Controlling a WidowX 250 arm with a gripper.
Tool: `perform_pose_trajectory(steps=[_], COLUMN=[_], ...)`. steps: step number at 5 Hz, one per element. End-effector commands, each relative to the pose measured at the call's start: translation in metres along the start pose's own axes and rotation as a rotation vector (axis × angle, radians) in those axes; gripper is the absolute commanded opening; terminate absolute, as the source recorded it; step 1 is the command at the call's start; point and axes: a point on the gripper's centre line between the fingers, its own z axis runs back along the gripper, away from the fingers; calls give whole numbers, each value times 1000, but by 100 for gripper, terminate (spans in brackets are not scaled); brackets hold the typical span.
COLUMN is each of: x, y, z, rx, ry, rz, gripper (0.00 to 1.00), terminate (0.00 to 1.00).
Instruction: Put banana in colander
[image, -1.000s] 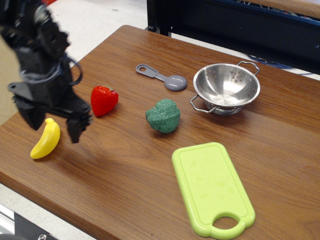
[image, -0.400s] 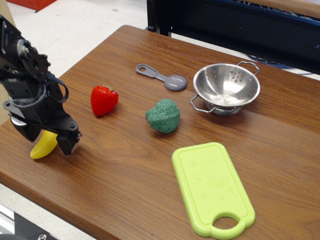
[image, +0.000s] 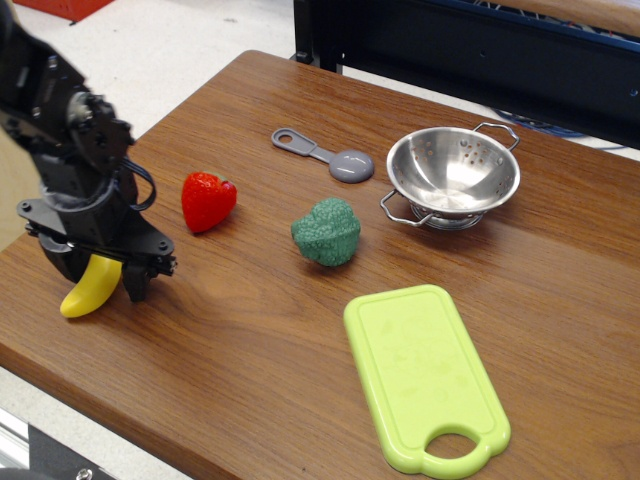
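Note:
The yellow banana (image: 88, 288) lies on the wooden table (image: 260, 330) near its front left corner. My black gripper (image: 100, 272) stands over it, with one finger on each side of the banana's upper end. The jaws look closed against it, and its lower tip still rests on the wood. The shiny steel colander (image: 453, 176) stands empty at the back right, far from the gripper.
A red strawberry (image: 207, 200) lies just right of the gripper. A green broccoli toy (image: 327, 231) is at mid-table, and a grey measuring spoon (image: 325, 158) lies behind it. A lime cutting board (image: 422, 373) is at the front right. The table's front edge is close to the banana.
The gripper came down over the banana and its fingers narrowed around it. Since 0.4 s ago it has shifted slightly right. The banana has hardly moved.

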Motion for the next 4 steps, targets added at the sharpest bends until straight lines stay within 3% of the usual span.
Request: perform_pose_trajectory(steps=[1,2,3,4], x=[13,19,41,78], y=[-11,-24,-48,-91], z=[23,49,82,89], rx=[-38,-83,-133,-128], ry=[76,91,167,174], rz=[60,86,172,301], gripper=[0,0,0,0], terminate=[0,0,0,0])
